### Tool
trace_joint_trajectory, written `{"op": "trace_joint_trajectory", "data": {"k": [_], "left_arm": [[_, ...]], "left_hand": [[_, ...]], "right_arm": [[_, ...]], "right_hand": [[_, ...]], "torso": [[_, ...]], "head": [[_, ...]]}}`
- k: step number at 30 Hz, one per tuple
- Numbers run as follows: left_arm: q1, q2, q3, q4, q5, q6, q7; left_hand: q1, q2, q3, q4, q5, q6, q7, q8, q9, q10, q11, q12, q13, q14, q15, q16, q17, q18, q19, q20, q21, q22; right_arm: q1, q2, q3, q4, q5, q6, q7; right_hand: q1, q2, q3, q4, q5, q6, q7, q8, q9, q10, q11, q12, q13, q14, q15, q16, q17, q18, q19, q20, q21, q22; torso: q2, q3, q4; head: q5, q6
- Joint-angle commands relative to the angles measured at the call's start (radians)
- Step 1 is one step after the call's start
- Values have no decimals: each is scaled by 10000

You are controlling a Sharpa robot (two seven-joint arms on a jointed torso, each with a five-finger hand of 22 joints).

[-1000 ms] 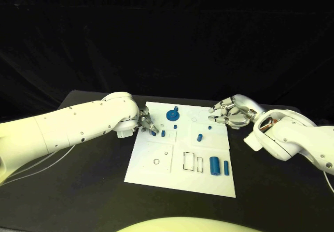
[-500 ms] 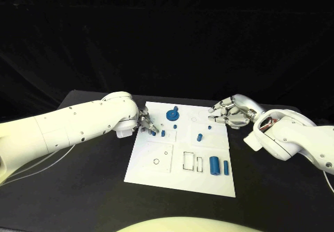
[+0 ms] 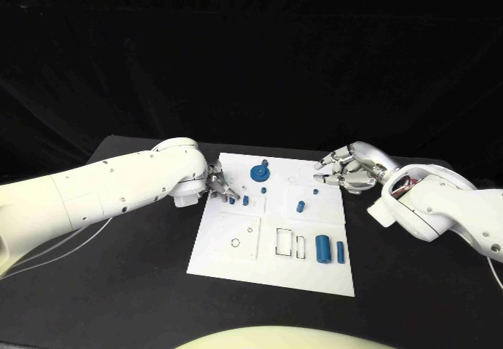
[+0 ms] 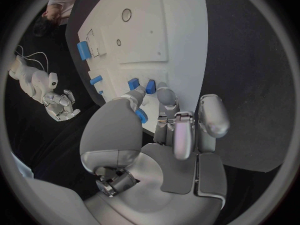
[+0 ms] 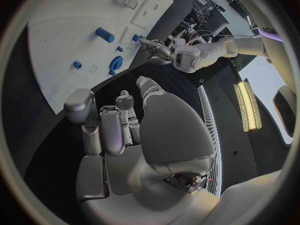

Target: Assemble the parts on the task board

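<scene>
The white task board lies mid-table. My left hand hovers over its left edge with thumb and finger close together, just beside two upright blue parts on the board. A blue gear sits near the board's far edge. My right hand hangs over the far right corner with its fingers curled in on nothing. A short blue cylinder lies in front of it.
A thick blue cylinder and a thin one lie at the board's near right, beside a rectangular outline. A small ring mark sits on the near left. Black table surrounds the board.
</scene>
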Motion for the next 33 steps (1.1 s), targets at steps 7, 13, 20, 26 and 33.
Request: {"op": "trace_joint_trajectory", "data": {"k": [7, 13, 20, 26, 33], "left_arm": [[-1, -2, 18, 36, 577, -748, 364], [-1, -59, 54, 49, 986, -1212, 645], [-1, -253, 141, 191, 1187, -2097, 1262], [-4, -322, 165, 482, 1045, -3163, 2994], [-245, -131, 121, 776, -516, -4350, 5396]], "left_hand": [[-61, 125, -939, 551, 16, -20, 58, 106, -5, 30, -15, 72, 16, 953, -80, 59, 2281, -108, 42, -39, 36, -7], [-19, 162, -1218, 647, 15, -42, 59, 125, -13, 12, -11, 61, -4, 953, -82, 59, 2282, -105, 36, -42, 27, -20], [238, 209, -1510, 614, 15, -156, 89, 121, -30, -160, 19, -174, -263, 949, -66, 50, 2269, -56, -97, -37, -122, -259], [1910, 378, -1273, 87, 47, -1296, 587, -227, -235, -1691, 443, -1461, -1407, -72, 253, -1931, -243, 530, -2012, 136, -2241, -3337], [4021, 27, 400, -940, 79, -1831, 1083, -1084, -1276, -3314, 973, -2935, -2500, -2426, 754, -5907, -4278, 793, -3532, 581, -4441, -5442]], "right_arm": [[-7, 13, 0, -1, -34, 124, 77], [-10, 26, 0, -20, -29, 126, 82], [-19, 27, 0, -34, -24, 107, 95], [-26, 22, 0, -51, -2, 68, 127], [-51, 27, 0, -64, 22, 11, 216]], "right_hand": [[-96, 9, -1, 79, 35, -79, 24, 36, 12, -56, 9, -53, -9, 331, -71, -29, -9, 67, -78, -11, -38, -10], [-96, 9, -1, 79, 35, -79, 24, 36, 12, -56, 9, -53, -9, 331, -71, -29, -9, 67, -78, -11, -38, -10], [-110, 3, -9, 88, 35, -88, 26, 37, 12, -71, 11, -62, -25, 326, -70, -42, -23, 71, -89, -10, -64, -25], [-104, 7, -5, 88, 40, -106, 29, 37, 10, -349, 13, -310, -351, 296, -66, -116, -113, 100, -166, -8, -215, -134], [27, 48, 113, 69, 62, -142, 34, 111, 30, -1361, 16, -1623, -1896, -33, -59, -944, -1013, 297, -718, 6, -1337, -894]], "torso": [[1, 4, -4], [3, 4, -4], [-4, 3, 0], [-2, -13, 8], [0, -2, 0]], "head": [[2, 20], [-1, 22], [-44, 45], [-143, 124], [-230, 185]]}}
